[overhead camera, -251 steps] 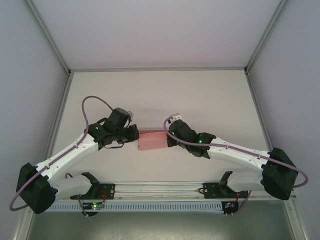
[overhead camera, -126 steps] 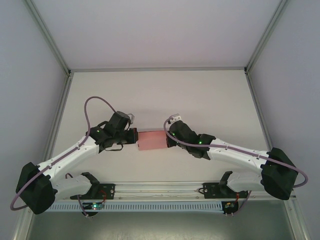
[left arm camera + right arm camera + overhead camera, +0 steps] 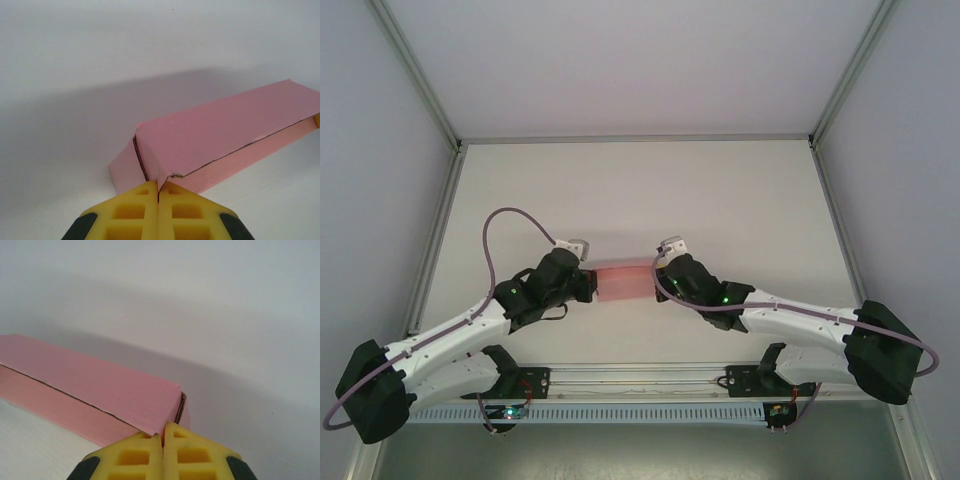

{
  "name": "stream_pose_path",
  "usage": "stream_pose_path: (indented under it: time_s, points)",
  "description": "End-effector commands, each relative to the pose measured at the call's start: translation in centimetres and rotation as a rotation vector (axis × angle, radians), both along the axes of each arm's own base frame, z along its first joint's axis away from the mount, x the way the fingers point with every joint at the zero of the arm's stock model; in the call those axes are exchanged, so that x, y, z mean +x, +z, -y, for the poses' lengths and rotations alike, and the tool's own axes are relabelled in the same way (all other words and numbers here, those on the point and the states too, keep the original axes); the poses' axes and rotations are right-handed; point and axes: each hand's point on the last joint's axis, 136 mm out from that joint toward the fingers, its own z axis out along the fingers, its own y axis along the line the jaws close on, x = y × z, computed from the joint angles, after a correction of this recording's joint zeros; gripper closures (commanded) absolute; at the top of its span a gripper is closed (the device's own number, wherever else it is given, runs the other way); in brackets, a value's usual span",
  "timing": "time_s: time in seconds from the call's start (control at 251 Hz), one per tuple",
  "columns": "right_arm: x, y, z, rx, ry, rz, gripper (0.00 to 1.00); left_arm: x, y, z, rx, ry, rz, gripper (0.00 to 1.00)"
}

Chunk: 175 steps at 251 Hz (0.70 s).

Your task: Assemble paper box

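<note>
**Long pink card box [image 3: 624, 281] pinched at both ends between two tools**

The pink card box sits at the middle of the top view, lying level across the frame. In the left wrist view [image 3: 225, 130] it runs from bottom centre to the right edge. In the right wrist view [image 3: 90, 390] it runs from bottom centre to the left edge. Its lid edge shows as a dark seam along the long side.

The left tool [image 3: 589, 283] has its yellow fingers [image 3: 142, 207] pressed together, nipping the box's near corner. The right tool [image 3: 658, 280] is likewise closed, fingers [image 3: 182, 452] together on the opposite corner. Whether the box rests on the white bench [image 3: 640, 190] or hangs just above it, I cannot tell.

A second ago the box lay slightly tilted. The left wrist, then above and left of the box, has dropped level with it, and that arm's shoulder has swung toward the lower left corner. The right arm has sunk a little.

Beyond the box, white bench stretches to the far edge in the upper frame and to the grey side rails [image 3: 438, 230] left and right. The mounting rail [image 3: 640, 375] lies near, below the box.
</note>
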Motion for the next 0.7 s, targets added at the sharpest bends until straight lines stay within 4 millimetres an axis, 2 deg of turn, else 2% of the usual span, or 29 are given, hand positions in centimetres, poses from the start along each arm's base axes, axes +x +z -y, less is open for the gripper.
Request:
stream_pose_path:
  time_s: [0.0, 0.032, 0.092, 0.124, 0.196, 0.251, 0.331, 0.375, 0.527, 0.694]
  points:
    - [-4.3, -4.9, 0.7, -0.082, 0.129, -0.176, 0.93, -2.7, -4.3, -0.5, 0.113, -0.064, -0.119, 1.00]
    - [-4.2, -4.2, 0.4, -0.061, 0.129, -0.166, 0.82, -2.7, -4.3, -0.4, 0.118, -0.068, -0.119, 1.00]
    - [-4.0, -2.9, 0.1, -0.025, 0.128, -0.145, 0.71, -2.7, -4.1, -0.1, 0.124, -0.078, -0.111, 1.00]
    - [-3.9, -2.2, 0.0, -0.008, 0.126, -0.131, 0.60, -2.7, -3.9, 0.0, 0.130, -0.083, -0.104, 1.00]
    - [-3.5, -1.0, -0.1, 0.026, 0.109, -0.109, 0.53, -2.6, -3.7, 0.0, 0.136, -0.080, -0.085, 1.00]
    - [-2.9, 0.1, 0.0, 0.049, 0.074, -0.087, 0.35, -2.6, -3.6, 0.0, 0.136, -0.080, -0.077, 1.00]
    - [-2.4, 0.9, 0.2, 0.074, 0.035, -0.072, 0.23, -2.7, -3.5, 0.2, 0.129, -0.092, -0.064, 1.00]
    - [-2.1, 1.4, 0.4, 0.082, 0.011, -0.065, 0.03, -2.8, -3.3, 0.2, 0.125, -0.093, -0.059, 1.00]
    - [-0.5, 2.2, 2.0, 0.083, -0.116, -0.068, 0.01, -2.9, -3.2, 0.2, 0.132, -0.100, -0.045, 1.00]
    - [1.0, 3.7, 2.8, 0.188, -0.185, -0.078, 0.02, -2.8, -3.2, 0.1, 0.154, -0.102, -0.040, 1.00]
